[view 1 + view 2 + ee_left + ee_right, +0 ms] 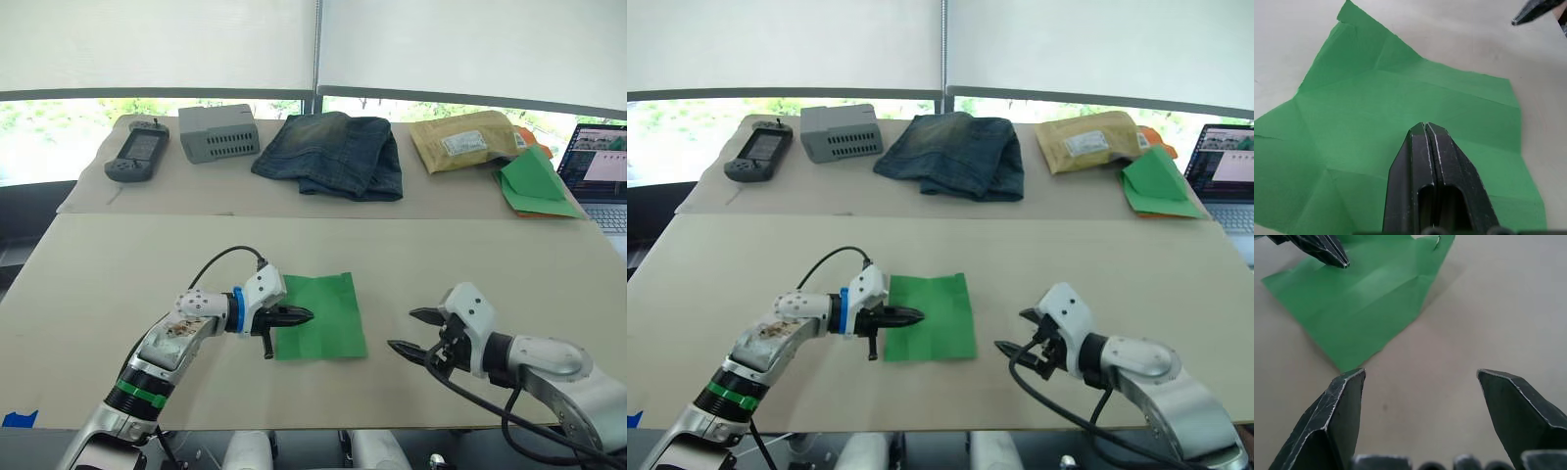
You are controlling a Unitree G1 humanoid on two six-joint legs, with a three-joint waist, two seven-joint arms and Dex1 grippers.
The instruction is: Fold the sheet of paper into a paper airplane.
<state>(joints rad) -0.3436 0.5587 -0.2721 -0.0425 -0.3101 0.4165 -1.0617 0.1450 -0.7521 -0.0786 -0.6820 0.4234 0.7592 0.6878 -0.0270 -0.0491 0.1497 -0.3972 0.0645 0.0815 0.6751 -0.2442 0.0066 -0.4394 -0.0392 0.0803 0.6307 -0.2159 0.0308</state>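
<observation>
The sheet of paper (323,313) is bright green and lies flat and creased on the near table, between my two arms. My left gripper (306,316) is shut, its tips over the sheet's left half; in the left wrist view its fingers (1426,147) press together above the paper (1376,107) with nothing between them. My right gripper (402,330) stands open to the right of the sheet, apart from it. The right wrist view shows its fingers (1337,406) spread wide and the sheet's corner (1366,298) ahead of them. A paper airplane is out of view.
On the far table lie a handheld controller (137,152), a grey box (217,131), folded jeans (338,152), a padded envelope (465,139) and a green paper stack with orange edges (534,184). A laptop (600,171) sits at the far right.
</observation>
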